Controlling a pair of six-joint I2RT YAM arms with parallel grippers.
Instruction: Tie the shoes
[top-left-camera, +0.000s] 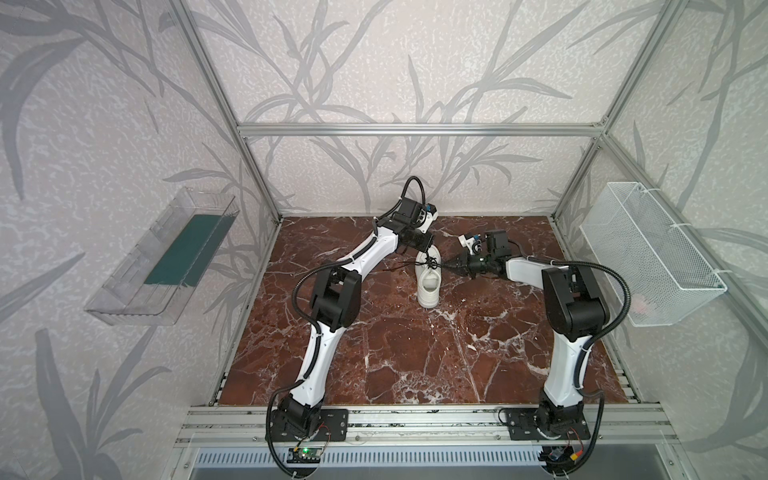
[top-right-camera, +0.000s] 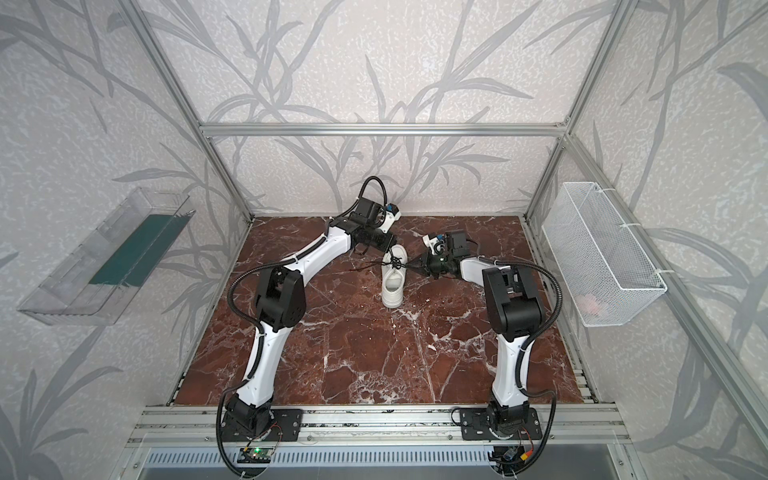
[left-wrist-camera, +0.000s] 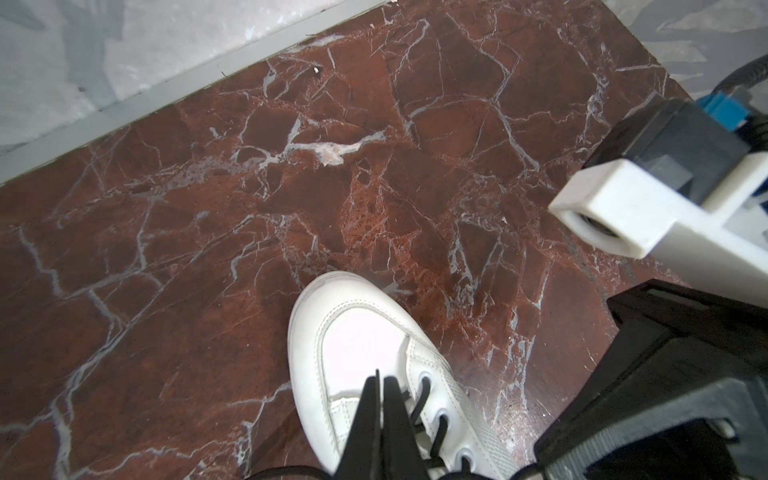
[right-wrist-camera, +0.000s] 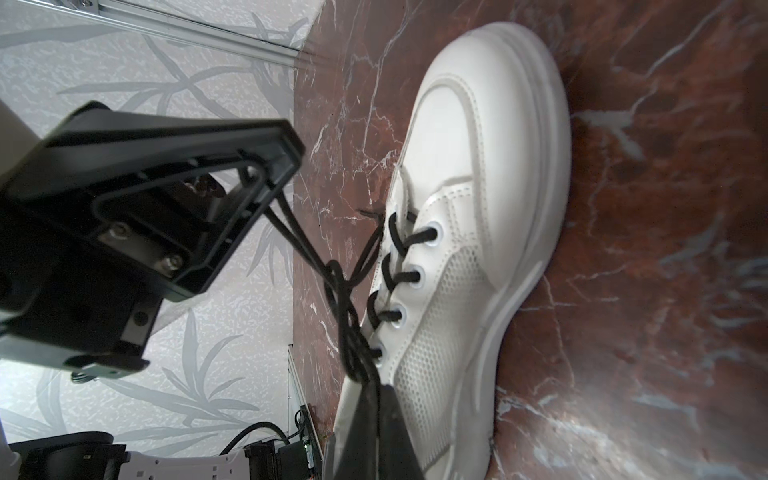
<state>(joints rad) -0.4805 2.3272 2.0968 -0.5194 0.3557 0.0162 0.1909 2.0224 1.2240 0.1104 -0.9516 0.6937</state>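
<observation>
A white sneaker (top-left-camera: 429, 286) (top-right-camera: 392, 291) stands mid-table on the red marble top (top-left-camera: 374, 353), toe toward the back wall. Its thin black laces (top-left-camera: 432, 262) are bunched in a knot over the eyelets. My left gripper (top-left-camera: 428, 251) (left-wrist-camera: 380, 378) hangs over the toe side, shut on two lace strands. In the right wrist view those strands run from the left gripper (right-wrist-camera: 266, 195) down to the knot (right-wrist-camera: 336, 282). From the right, my right gripper (top-left-camera: 444, 264) (right-wrist-camera: 376, 388) is shut on lace strands beside the top eyelets of the shoe (right-wrist-camera: 478, 166).
A loose lace end (top-left-camera: 397, 269) trails on the marble left of the shoe. A clear plastic tray (top-left-camera: 166, 257) hangs on the left wall and a white wire basket (top-left-camera: 648, 253) on the right. The right arm's white camera mount (left-wrist-camera: 623, 208) is close to the left gripper.
</observation>
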